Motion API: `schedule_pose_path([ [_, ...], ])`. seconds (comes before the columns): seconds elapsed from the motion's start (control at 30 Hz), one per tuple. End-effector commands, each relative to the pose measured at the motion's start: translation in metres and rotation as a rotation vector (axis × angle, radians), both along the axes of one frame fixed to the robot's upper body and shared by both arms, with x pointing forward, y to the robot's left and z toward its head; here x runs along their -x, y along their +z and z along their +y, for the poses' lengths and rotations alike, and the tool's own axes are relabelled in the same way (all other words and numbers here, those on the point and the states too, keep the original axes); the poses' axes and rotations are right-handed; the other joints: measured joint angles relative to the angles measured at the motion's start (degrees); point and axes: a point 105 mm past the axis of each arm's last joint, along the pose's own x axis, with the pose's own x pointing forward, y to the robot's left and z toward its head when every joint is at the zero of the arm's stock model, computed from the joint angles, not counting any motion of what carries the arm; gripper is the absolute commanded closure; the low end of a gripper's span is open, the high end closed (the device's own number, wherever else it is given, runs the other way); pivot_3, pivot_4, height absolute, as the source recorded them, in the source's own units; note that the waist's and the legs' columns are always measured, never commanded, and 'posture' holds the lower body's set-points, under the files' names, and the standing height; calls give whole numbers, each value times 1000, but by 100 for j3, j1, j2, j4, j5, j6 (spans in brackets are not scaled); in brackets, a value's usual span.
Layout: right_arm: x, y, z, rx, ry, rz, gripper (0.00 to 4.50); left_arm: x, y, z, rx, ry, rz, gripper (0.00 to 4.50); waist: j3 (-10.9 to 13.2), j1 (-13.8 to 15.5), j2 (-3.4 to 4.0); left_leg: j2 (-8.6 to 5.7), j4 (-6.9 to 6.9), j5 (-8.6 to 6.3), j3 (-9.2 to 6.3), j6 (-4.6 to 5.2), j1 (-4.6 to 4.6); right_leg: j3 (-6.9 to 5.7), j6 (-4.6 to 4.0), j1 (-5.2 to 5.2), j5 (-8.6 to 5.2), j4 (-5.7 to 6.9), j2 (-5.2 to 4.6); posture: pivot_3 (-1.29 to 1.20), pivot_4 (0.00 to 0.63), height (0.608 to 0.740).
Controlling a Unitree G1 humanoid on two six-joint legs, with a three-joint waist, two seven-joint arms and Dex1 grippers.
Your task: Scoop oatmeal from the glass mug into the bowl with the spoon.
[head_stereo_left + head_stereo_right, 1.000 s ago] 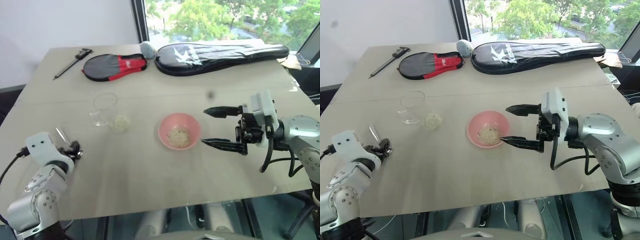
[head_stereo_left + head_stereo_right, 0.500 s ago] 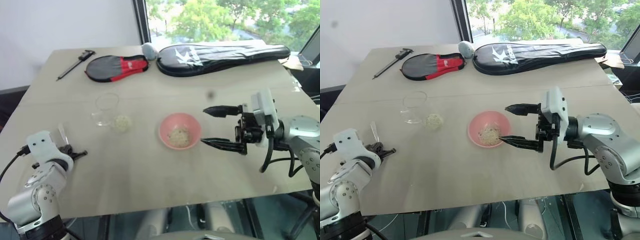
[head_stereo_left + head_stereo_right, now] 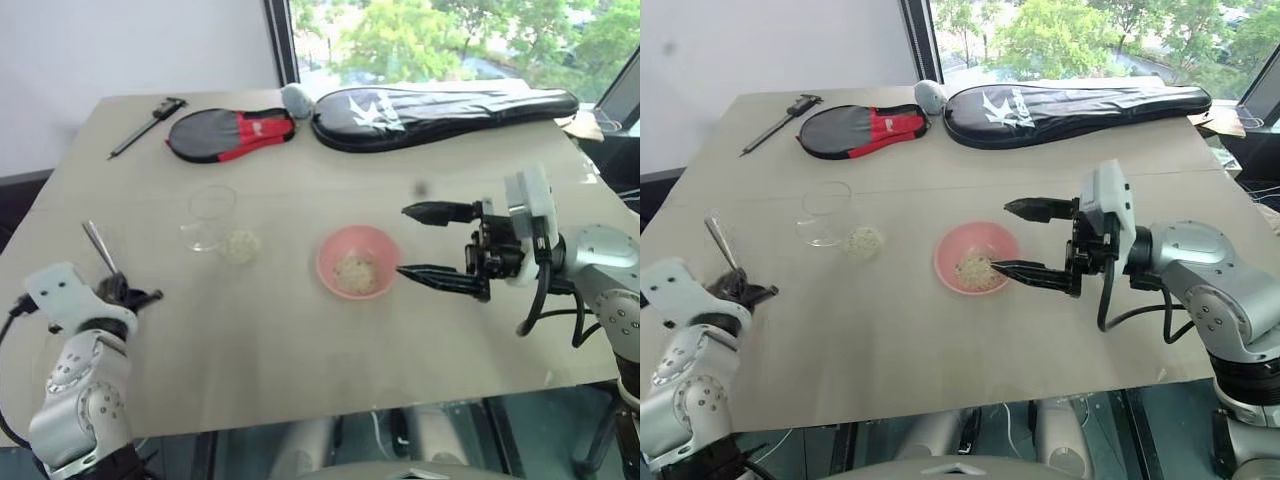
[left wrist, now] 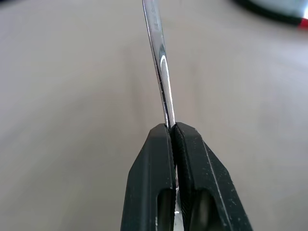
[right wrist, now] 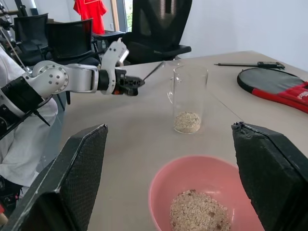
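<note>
left gripper (image 3: 140, 297): nearest of all, well to the left of the bowl (image 3: 358, 262) and nearer than it; its 2 black fingers are clamped on the spoon (image 3: 98, 247), whose handle rises tilted above them.
right gripper (image 3: 415, 241): just right of the bowl, jaws spread wide, nothing between them.
bowl: pink, mid-table, with some oatmeal (image 3: 354, 272) already in it.
glass mug (image 3: 210, 219): upright, left of the bowl and slightly farther; a little oatmeal sits at its bottom.
step in hand: likely carrying the spoon to the mug.
doing it well: enter the narrow mouth steeply, spoon bowl first, without nudging the mug; a steadying right gripper would probably help.
far: 2 racket cases (image 3: 440, 103) beyond the bowl.
</note>
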Motion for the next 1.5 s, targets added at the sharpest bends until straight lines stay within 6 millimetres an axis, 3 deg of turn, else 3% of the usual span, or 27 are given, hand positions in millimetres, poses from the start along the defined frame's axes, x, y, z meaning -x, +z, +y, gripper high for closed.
schedule_pose_path([
  [0.03,-9,23,-3,-133,-37,13,343,-5,113,-48,-207,-281,-460,4447,16,11,-31,-2,0,1,7,2,-2,0,-1,-2,0,0,-2,0,150,740],
  [0.2,-18,30,-2,-199,-67,62,343,-5,144,-128,-236,-703,-572,4447,16,-4,-29,-11,4,11,13,17,-20,0,-7,-13,6,-9,-11,0,150,740],
  [0.33,-26,31,2,-223,-105,118,343,3,137,-184,-269,-1035,-520,4447,17,-26,-28,-10,-5,12,27,17,-25,15,-8,-30,6,-4,-3,0,150,740],
  [0.47,-32,35,8,-255,-123,193,343,20,112,-228,-258,-1343,-415,4447,21,-42,-21,-2,-10,12,42,18,-25,29,-10,-42,5,7,6,0,150,740],
  [0.6,-30,35,18,-247,-98,260,343,30,91,-242,-235,-1513,-322,4447,23,-29,-17,-1,-10,12,49,20,-25,35,-10,-43,6,8,9,0,150,740],
  [0.9,-11,28,35,-189,15,373,343,26,82,-243,-258,-1589,-311,4447,26,-22,-13,-1,-10,11,48,23,-26,33,-10,-44,5,7,9,0,150,740],
  [1.0,-12,28,36,-180,2,385,1232,22,82,-245,-278,-1587,-324,4500,26,-21,-13,-1,-9,10,49,26,-27,33,-10,-44,6,6,8,0,150,740],
  [1.1,-13,28,37,-178,-5,391,2669,22,80,-250,-298,-1605,-325,4500,26,-22,-13,-2,-9,10,49,26,-27,34,-10,-44,6,6,8,0,150,740],
  [1.5,-18,30,43,-178,-19,392,2669,19,72,-258,-324,-1622,-323,4500,26,-24,-13,-1,-9,9,49,28,-28,33,-9,-46,6,6,9,0,150,740],
])
